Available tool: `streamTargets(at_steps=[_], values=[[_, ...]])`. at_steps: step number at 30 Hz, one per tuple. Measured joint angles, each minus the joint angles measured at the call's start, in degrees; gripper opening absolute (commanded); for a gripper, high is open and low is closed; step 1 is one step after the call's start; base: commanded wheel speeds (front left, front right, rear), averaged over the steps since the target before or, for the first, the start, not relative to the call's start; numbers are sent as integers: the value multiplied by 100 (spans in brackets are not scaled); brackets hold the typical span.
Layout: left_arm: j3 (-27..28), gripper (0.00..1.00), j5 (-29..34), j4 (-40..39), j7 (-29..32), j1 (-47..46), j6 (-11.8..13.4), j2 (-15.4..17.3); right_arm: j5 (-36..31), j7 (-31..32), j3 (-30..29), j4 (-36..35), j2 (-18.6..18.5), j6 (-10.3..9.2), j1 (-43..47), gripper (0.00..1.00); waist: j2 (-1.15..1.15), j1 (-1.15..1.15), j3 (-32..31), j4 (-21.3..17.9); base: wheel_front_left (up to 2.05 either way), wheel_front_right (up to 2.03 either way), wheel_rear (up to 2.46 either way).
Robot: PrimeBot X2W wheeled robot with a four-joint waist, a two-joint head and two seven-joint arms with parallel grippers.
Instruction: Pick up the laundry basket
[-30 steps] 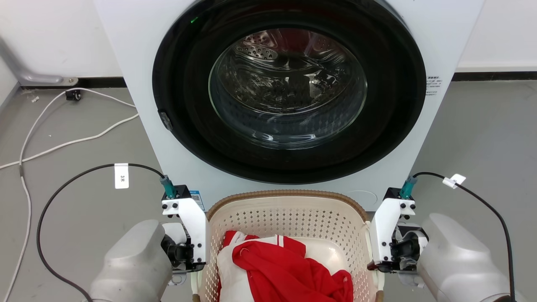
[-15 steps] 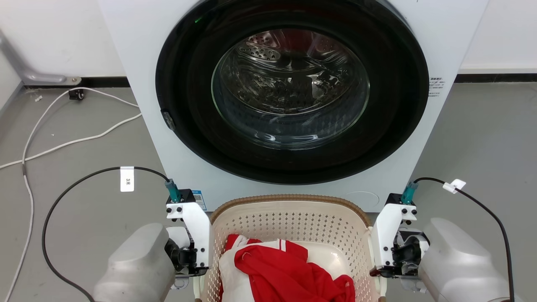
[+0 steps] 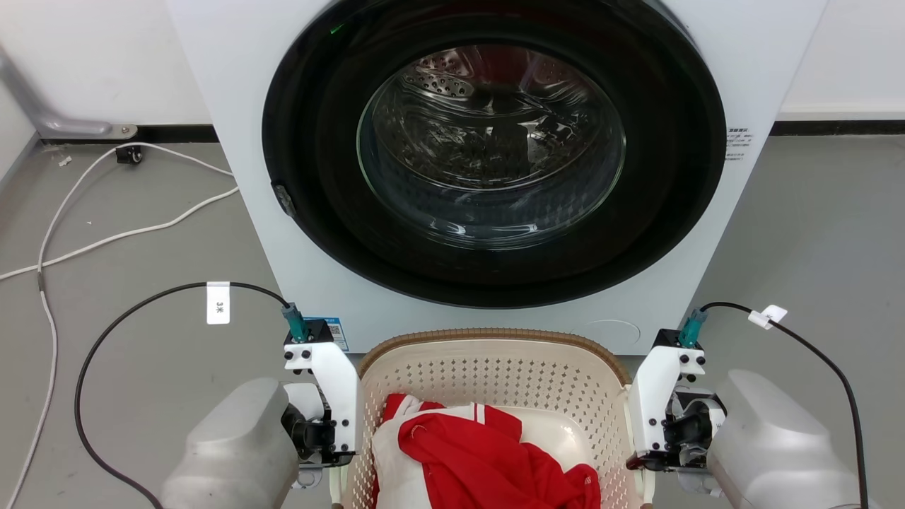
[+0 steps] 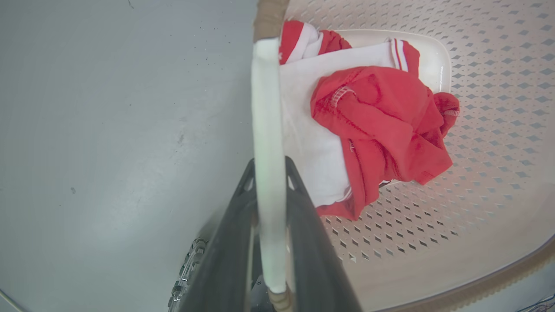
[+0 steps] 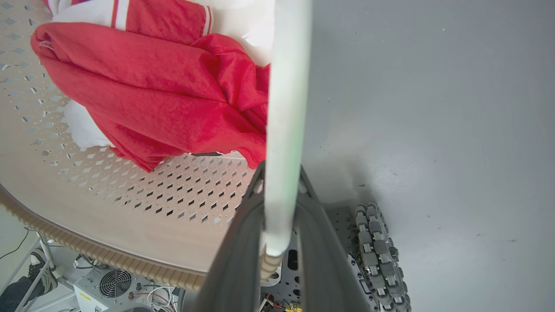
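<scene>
Evidently the laundry basket [image 3: 495, 375] sits on the floor close before the washing machine [image 3: 749, 85], with a red garment [image 3: 481, 452] inside. The left jaws are clamped on its left handle [image 4: 269, 130] and the right jaws on its right handle [image 5: 286, 108]. I judge the lift needs both arms to rise together at one rate, so that the basket rides level and neither thin bar slips.

I see a white washing machine [image 3: 488, 177] straight ahead, white cable [image 3: 170, 225] trailing over grey floor [image 3: 813, 233] to its left, and red-and-white clothes [image 3: 488, 459] nearest me.
</scene>
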Motion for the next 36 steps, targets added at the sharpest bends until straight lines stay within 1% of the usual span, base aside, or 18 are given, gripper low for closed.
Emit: streamTargets(at_steps=[18, 36], values=[[-127, 0, -118, 5, -97, -1, 0, -4, -155, 9, -201, 0, 2, 0, 13, 0, 0, 0, 13, -4, 0, 0, 0], [-256, 0, -269, 9, -91, -13, 0, 9, -186, 79, -260, 0, 3, 0, 55, 0, 0, 0, 9, 6, 0, 0, 0]])
